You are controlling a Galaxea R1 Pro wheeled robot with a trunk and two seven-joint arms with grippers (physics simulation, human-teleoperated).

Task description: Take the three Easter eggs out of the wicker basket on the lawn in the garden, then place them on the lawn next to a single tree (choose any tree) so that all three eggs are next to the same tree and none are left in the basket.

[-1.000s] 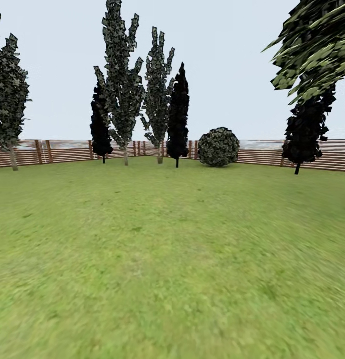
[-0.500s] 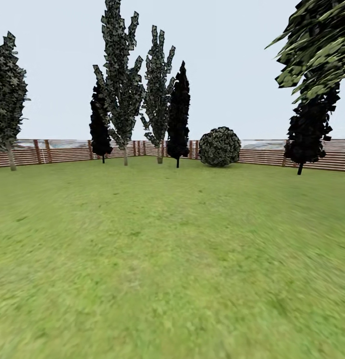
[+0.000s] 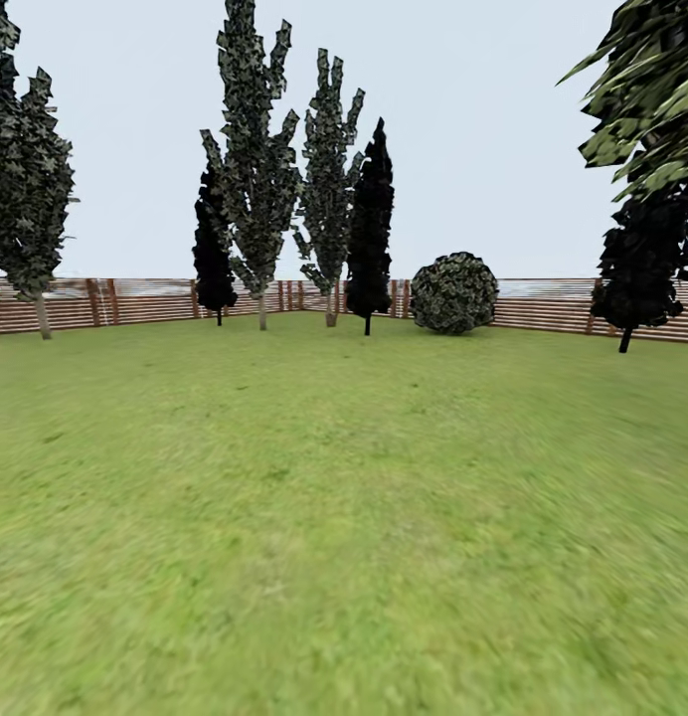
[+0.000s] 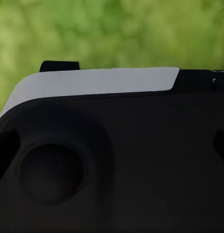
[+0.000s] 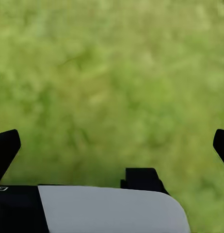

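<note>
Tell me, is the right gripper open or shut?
Open: the right gripper shows its two dark fingertips far apart, only lawn between.

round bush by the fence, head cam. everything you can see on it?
The round bush is a near-spherical clump of blocky dark leaves flecked pale grey-green, with no trunk showing. It sits low where the lawn meets the brown slatted fence, covering part of the slats. It lies between a black conifer and another dark tree, apart from both.

You have one lawn (image 3: pixel 344 517), one slatted fence (image 3: pixel 543 313), one round bush (image 3: pixel 453 292), three pale-trunked trees (image 3: pixel 257 169) and three black conifers (image 3: pixel 370 219) before you.
</note>
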